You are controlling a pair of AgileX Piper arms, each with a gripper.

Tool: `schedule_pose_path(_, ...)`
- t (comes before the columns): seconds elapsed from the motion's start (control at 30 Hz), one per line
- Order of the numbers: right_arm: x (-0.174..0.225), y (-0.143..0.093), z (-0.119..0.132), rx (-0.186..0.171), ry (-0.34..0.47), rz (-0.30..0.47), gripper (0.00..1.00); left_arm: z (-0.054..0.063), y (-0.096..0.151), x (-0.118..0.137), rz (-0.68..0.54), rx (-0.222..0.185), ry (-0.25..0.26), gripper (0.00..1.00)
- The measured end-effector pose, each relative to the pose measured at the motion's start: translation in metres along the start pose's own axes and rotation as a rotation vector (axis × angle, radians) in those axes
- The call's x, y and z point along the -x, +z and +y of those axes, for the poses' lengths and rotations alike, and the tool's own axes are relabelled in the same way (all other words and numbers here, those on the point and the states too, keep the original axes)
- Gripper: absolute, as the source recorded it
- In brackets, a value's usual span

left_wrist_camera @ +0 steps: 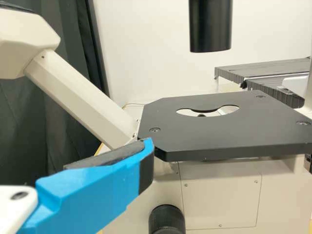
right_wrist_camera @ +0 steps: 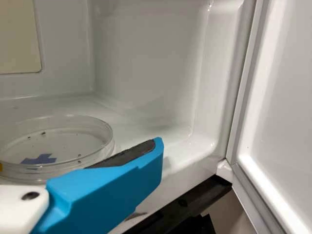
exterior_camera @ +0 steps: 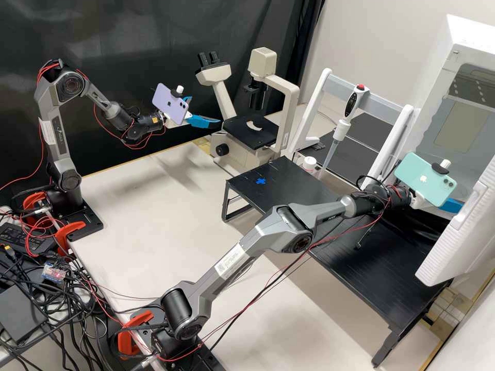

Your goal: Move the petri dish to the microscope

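Right wrist view, petri dish [right_wrist_camera: 61,141], tool [exterior_camera: 451,205] nearby

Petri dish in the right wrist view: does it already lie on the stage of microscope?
No, the petri dish lies inside the white cabinet, whose door stands open.

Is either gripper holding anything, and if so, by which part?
The left gripper holds nothing. Whether the right gripper grips the petri dish beside it cannot be told.

Pale table [exterior_camera: 149,206] brightly lit, apparently from above; soft, blurred-edged shadows are cast across it. Black curtain [exterior_camera: 139,36] is left dim. In the right wrist view, white glare is thrown back along the door [right_wrist_camera: 285,112].
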Motion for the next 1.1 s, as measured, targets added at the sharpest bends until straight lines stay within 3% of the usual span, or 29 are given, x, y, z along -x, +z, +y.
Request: schedule_pose_path(1.1, -0.0048, 0.0075, -0.0026, 0.001, -0.043, 0.053, 0.0, 0.0, 0.0, 0.0, 0.0, 0.0, 0.0, 1.0)
